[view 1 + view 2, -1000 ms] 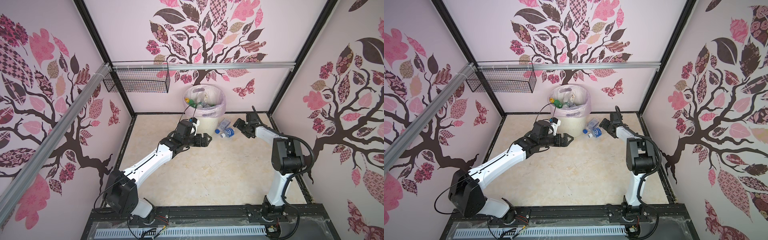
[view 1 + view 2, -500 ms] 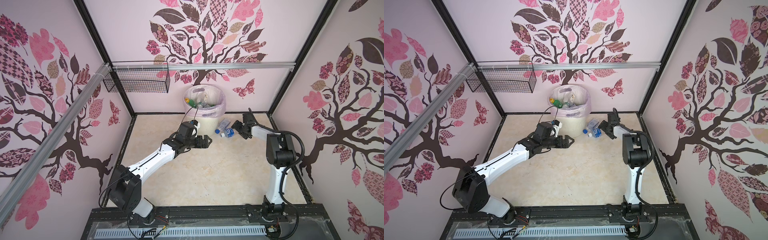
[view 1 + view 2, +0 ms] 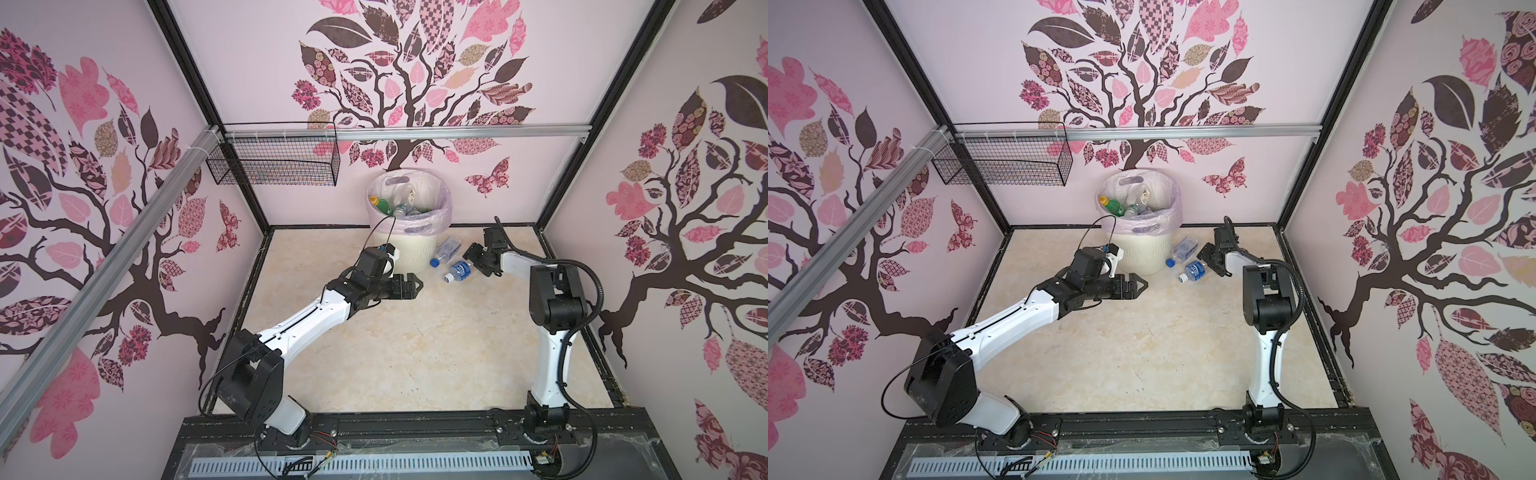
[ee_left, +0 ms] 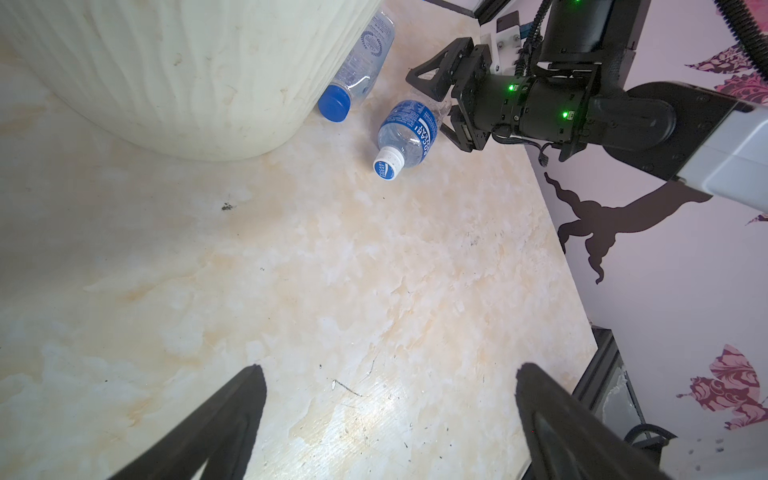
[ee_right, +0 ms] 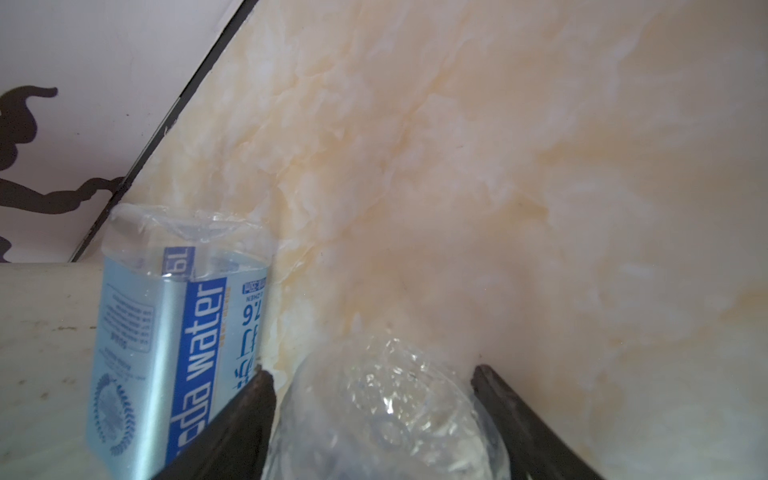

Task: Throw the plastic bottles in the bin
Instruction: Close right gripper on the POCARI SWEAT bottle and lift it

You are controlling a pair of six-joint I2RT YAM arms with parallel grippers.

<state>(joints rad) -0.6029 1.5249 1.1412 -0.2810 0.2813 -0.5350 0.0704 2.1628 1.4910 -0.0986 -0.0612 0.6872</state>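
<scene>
Two plastic bottles lie on the floor right of the bin (image 3: pixel 409 251) (image 3: pixel 1142 255). The white-capped, blue-labelled bottle (image 3: pixel 457 270) (image 3: pixel 1192 271) (image 4: pixel 409 133) has its clear base (image 5: pixel 386 415) between the fingers of my right gripper (image 3: pixel 471 262) (image 3: pixel 1206 259) (image 4: pixel 432 104) (image 5: pixel 370 370), which are closing on it; it still rests on the floor. The blue-capped bottle (image 3: pixel 446 249) (image 3: pixel 1183 249) (image 4: pixel 357 70) (image 5: pixel 178 332) lies beside the bin. Several bottles, one green (image 3: pixel 384 203), fill the bin. My left gripper (image 3: pixel 417 284) (image 3: pixel 1144 286) (image 4: pixel 386 370) hovers open and empty in front of the bin.
A black wire mesh basket (image 3: pixel 274 166) (image 3: pixel 1005 164) hangs on the back rail at the left. The cell's walls close in the back and both sides; the right wall (image 4: pixel 665 270) runs close behind my right arm.
My right gripper has slid left onto the white-capped bottle's base and its jaws have narrowed around it. The left arm has barely shifted.
</scene>
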